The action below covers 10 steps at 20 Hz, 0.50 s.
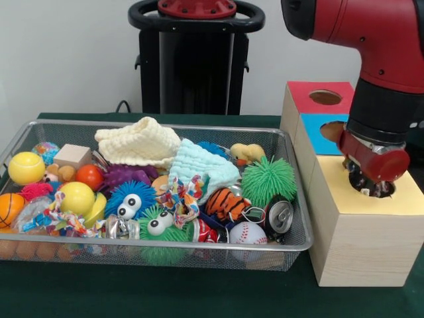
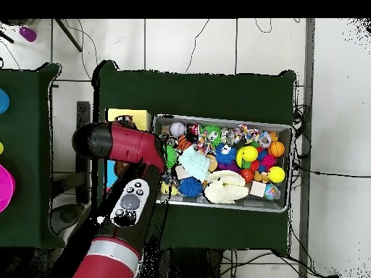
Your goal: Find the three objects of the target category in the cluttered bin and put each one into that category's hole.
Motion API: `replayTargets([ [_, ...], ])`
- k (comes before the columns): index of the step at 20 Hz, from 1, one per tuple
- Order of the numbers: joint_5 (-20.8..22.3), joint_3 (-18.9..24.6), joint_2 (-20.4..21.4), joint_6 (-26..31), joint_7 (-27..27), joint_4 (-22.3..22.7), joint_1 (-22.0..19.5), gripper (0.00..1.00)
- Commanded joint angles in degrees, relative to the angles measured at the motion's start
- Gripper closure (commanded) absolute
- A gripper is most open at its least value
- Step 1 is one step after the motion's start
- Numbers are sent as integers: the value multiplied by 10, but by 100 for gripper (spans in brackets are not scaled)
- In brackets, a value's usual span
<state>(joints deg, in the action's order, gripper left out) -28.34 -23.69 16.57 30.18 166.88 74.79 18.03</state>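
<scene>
Two knotted cloth toys show in the front view: one point(image 1: 177, 196) lies mid-bin between the blue fuzzy ball point(image 1: 129, 199) and the striped tiger toy point(image 1: 225, 203), the other point(image 1: 59, 220) near the left front under the yellow ball point(image 1: 77, 197). The wire bin point(image 1: 301, 242) is crowded; washcloths point(image 1: 165, 152) are heaped behind, a can point(image 1: 278, 216) and baseball point(image 1: 247, 232) in front. The end effector point(image 1: 369, 185) sits over the hole of the yellow-topped box point(image 1: 361, 232); I cannot tell how its fingers stand.

From overhead, the red arm point(image 2: 127, 145) covers the boxes beside the bin point(image 2: 224, 119) on the green bench point(image 2: 196, 90). A knotted toy point(image 2: 246, 134) lies along the bin's upper edge.
</scene>
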Motion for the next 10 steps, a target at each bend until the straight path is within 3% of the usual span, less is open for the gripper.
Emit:
replayTargets([
  [1,54,-28,21,291,44,-84,-29,0],
  [2,57,-24,26,345,43,-110,-38,0],
  [5,63,-24,21,415,44,-152,-50,0],
  [10,72,-34,7,459,50,-212,-55,0],
])
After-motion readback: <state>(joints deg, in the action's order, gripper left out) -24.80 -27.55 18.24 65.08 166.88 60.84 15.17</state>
